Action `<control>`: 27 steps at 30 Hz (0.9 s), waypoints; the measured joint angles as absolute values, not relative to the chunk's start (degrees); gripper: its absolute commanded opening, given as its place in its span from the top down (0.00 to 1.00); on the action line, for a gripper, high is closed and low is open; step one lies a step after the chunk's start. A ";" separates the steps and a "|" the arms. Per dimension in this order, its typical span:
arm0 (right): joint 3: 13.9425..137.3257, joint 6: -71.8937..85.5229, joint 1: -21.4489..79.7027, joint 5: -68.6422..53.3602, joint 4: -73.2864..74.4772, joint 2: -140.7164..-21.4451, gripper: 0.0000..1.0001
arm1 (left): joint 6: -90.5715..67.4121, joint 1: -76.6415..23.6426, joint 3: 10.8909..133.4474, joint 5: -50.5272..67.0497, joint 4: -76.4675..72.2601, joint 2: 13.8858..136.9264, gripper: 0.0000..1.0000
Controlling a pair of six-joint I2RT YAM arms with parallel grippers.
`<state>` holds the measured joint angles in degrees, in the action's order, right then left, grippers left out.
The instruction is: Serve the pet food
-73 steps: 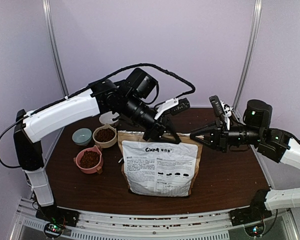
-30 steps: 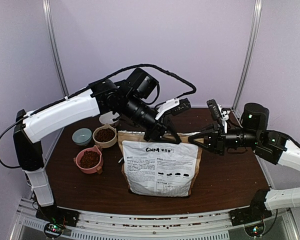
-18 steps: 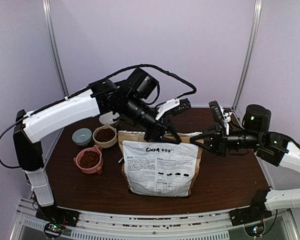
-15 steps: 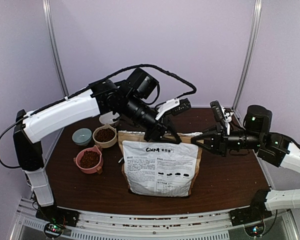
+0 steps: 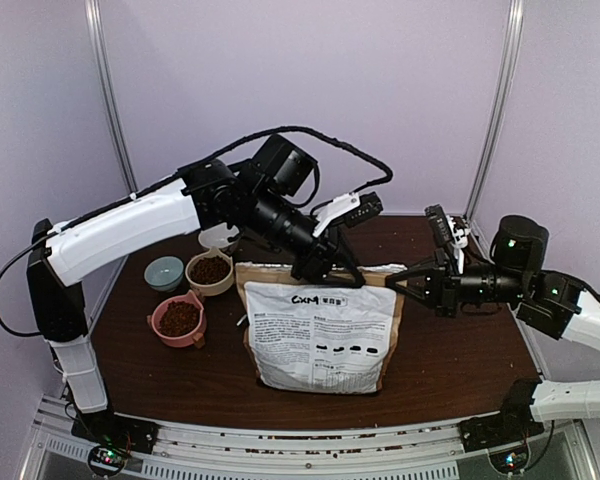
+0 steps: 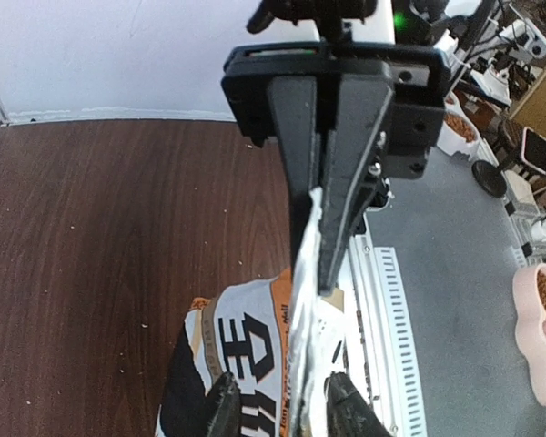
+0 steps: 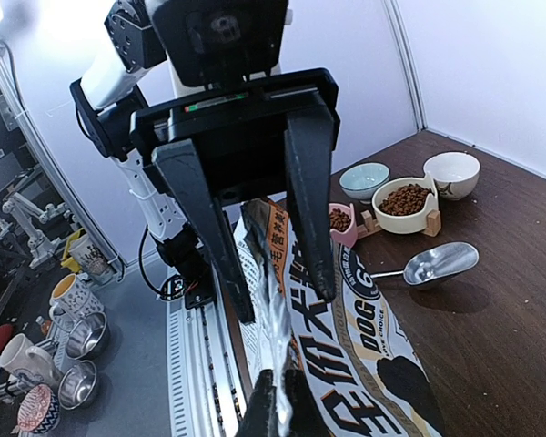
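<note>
The pet food is dark kibble in a pink bowl (image 5: 178,318) and a cream bowl (image 5: 210,270) at the table's left; both bowls show in the right wrist view (image 7: 339,218) (image 7: 405,198). The printed foil bag (image 5: 320,335) stands upright mid-table. My left gripper (image 5: 330,270) is open, its fingertips (image 6: 223,405) straddling the bag's top edge (image 6: 300,346) without gripping it. My right gripper (image 5: 392,278) is shut on the bag's top right corner, its tips pinching the foil seam (image 7: 278,401). No kibble shows inside the bag.
A metal scoop (image 7: 439,262) lies on the table behind the bag. An empty blue bowl (image 5: 163,270) and a white bowl (image 5: 218,236) stand beside the filled bowls. The dark wooden table (image 5: 460,350) ends at a slotted rail (image 5: 310,455) in front.
My right arm has barely moved, but its gripper has now closed on the bag's corner. My left arm has barely moved; the bag stays upright.
</note>
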<state>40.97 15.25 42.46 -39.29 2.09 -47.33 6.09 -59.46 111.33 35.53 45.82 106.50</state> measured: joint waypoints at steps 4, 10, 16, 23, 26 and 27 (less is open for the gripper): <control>40.97 15.51 42.39 -40.25 1.23 -47.99 1.00 | 5.87 -60.01 112.73 34.63 45.34 107.11 0.62; 40.97 15.68 42.39 -40.53 1.04 -48.01 1.00 | 5.96 -61.69 117.05 33.32 45.34 109.73 0.70; 40.84 15.70 42.39 -40.53 0.95 -48.01 1.00 | 6.37 -62.37 117.51 32.14 45.82 111.04 0.83; 40.71 15.68 42.39 -40.47 0.62 -48.01 1.00 | 7.22 -62.59 118.06 31.09 47.37 111.07 1.00; 40.71 15.64 42.39 -40.47 0.58 -47.97 1.00 | 7.55 -62.78 118.63 30.33 48.23 111.07 0.89; 40.71 15.59 42.39 -40.47 0.60 -47.90 1.00 | 7.68 -62.87 118.69 29.93 48.36 111.07 0.81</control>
<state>40.71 15.59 42.39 -40.47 0.60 -47.90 7.68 -62.87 118.69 29.93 48.36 111.07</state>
